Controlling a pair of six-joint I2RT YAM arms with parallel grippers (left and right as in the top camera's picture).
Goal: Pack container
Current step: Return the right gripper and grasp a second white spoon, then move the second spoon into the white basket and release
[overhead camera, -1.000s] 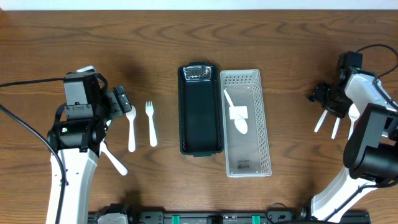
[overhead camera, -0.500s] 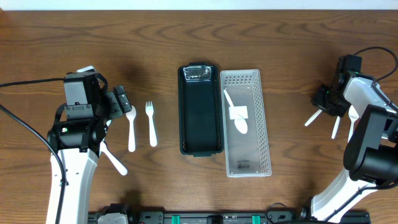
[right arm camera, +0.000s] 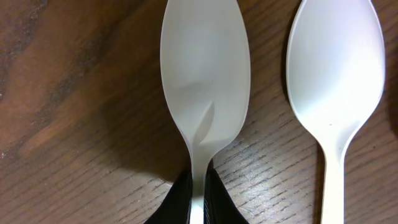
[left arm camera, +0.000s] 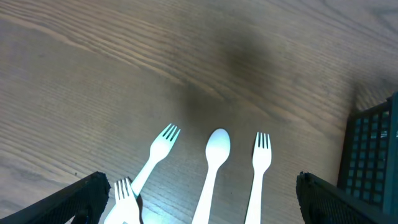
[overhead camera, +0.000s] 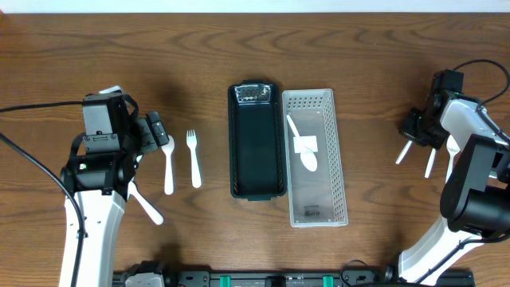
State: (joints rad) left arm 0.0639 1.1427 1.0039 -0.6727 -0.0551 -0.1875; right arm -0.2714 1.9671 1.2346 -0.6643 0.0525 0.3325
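While the right gripper [right arm camera: 199, 190] is clamped on the neck of a white spoon [right arm camera: 205, 81] at the right side of the table [overhead camera: 366, 48], well apart from the clear tray [overhead camera: 315, 199], the pick step is in hand; next, lift and carry it there, the left gripper [overhead camera: 155, 131] standing open.

A brown wooden table [overhead camera: 358, 48] is shown. At centre, a black container [overhead camera: 256, 142] and a clear perforated tray [overhead camera: 317, 159] are set side by side, long sides touching. To the left, a white spoon [overhead camera: 168, 163] and a white fork [overhead camera: 194, 158] are laid parallel, apart. A second fork [overhead camera: 150, 209] is angled nearby, partly hidden. At far right, an inner spoon [overhead camera: 404, 151] and an outer spoon [overhead camera: 431, 163] are seen close together.
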